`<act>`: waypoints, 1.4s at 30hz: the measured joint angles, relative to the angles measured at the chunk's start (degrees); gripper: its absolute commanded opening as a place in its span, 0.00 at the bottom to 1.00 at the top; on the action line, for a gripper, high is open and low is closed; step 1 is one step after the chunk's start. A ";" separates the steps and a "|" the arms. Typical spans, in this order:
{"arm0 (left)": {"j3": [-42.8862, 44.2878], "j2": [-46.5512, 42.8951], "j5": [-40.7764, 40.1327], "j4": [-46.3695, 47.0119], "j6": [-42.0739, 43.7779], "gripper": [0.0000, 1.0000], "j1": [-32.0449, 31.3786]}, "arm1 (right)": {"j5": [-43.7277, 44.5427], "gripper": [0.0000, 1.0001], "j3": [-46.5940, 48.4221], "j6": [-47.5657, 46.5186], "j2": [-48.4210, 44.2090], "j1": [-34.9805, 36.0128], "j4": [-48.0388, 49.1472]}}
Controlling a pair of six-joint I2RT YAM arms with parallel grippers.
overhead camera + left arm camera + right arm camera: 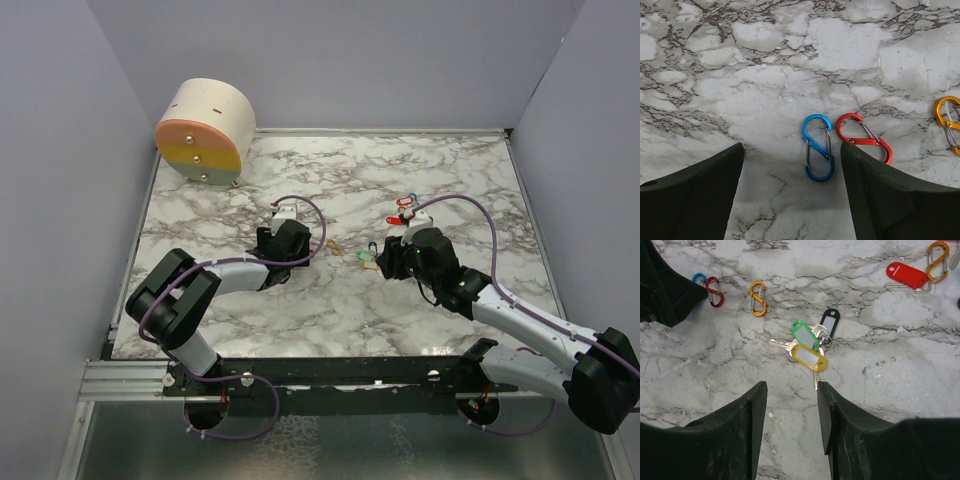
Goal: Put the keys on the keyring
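Keys (807, 342), green, yellow and black tags, bunched near table (400, 170) centre; joined or loose not discernible. Red-tagged key (907, 276) touching orange keyring clip (938, 260) toward far right corner; attachment not confirmed. Blue keyring clip (818, 147) bare: task judged largely outstanding. Left gripper (791, 150) lowered, jaws spread astride blue keyring clip. Right gripper (791, 387) parted, empty, pointed at bunch.

on the surface (400, 160), a clip (817, 147) lay just left of a second clip (863, 137), with a third clip (950, 125) farther right. the bunch of keys (810, 342) lay right of those, just before the right hand (791, 390), and a lone key (905, 276) lay behind and to the right.
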 measured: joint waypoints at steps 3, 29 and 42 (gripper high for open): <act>0.72 0.76 0.00 0.04 0.02 0.72 0.00 | 0.00 0.46 0.00 0.00 0.00 0.00 0.00; 1.99 2.23 0.35 0.57 0.15 0.47 -0.07 | 0.00 0.46 0.00 0.00 -0.02 0.00 0.02; 1.25 1.92 0.24 1.11 -0.37 0.32 -1.25 | 0.00 0.46 -0.09 0.00 -0.37 0.00 0.04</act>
